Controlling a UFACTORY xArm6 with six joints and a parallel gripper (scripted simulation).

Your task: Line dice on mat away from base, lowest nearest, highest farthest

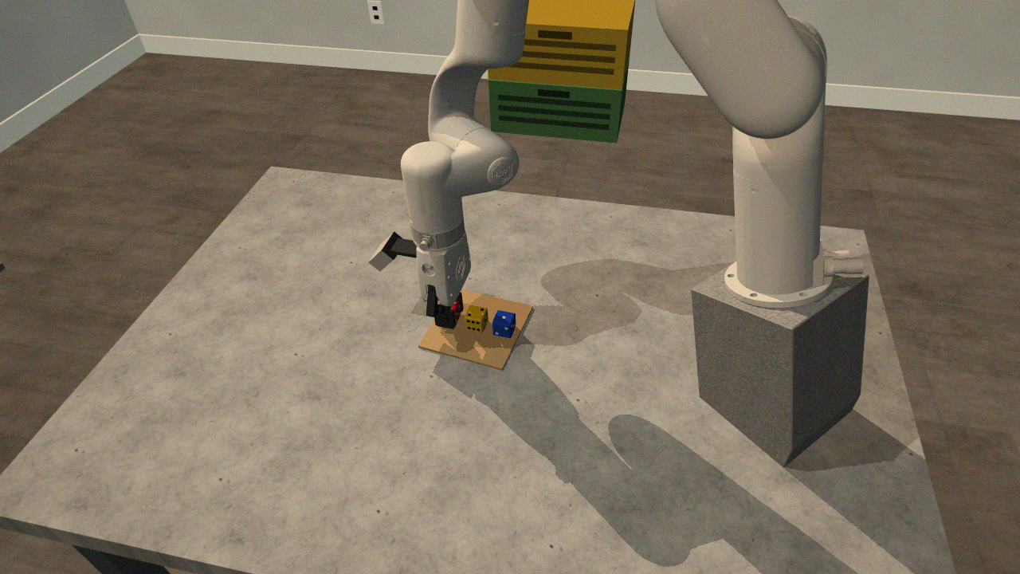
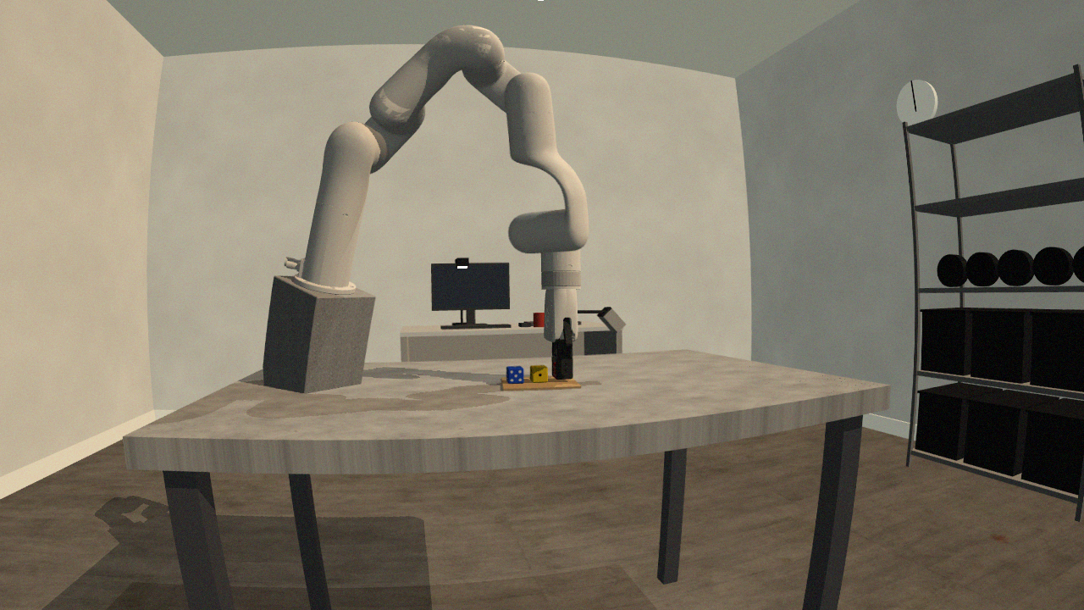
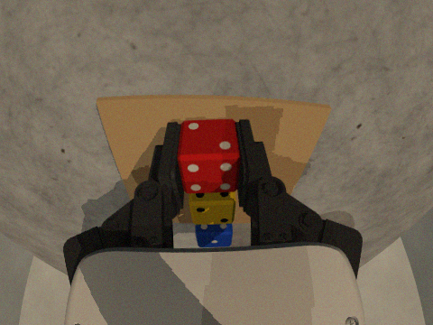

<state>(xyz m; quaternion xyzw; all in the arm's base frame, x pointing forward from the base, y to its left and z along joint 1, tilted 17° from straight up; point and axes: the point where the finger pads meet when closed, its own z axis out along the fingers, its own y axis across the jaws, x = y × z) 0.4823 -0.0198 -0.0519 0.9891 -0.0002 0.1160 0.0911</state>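
Observation:
The red die [image 1: 458,307] [image 3: 208,155] is between the fingers of my gripper [image 1: 449,318] [image 2: 562,371] [image 3: 208,139], which is shut on it. Its top shows four. It is at the mat's far part, on the mat or just above it; the fingers hide its underside. The yellow die [image 1: 476,319] [image 2: 539,373] [image 3: 212,212] lies flat on the wooden mat [image 1: 515,308] [image 2: 539,385] [image 3: 135,122], two up, partly hidden in the wrist view. The blue die [image 1: 503,324] [image 2: 514,374] [image 3: 214,236] lies flat nearest the base, one up. The three dice appear roughly in line.
The robot's base stands on a grey block [image 1: 745,356] [image 2: 325,341] at the other end of the table [image 1: 285,399] [image 2: 682,394]. The yellow die is close behind the red one, on the base side. Arm shadows cross the mat and table.

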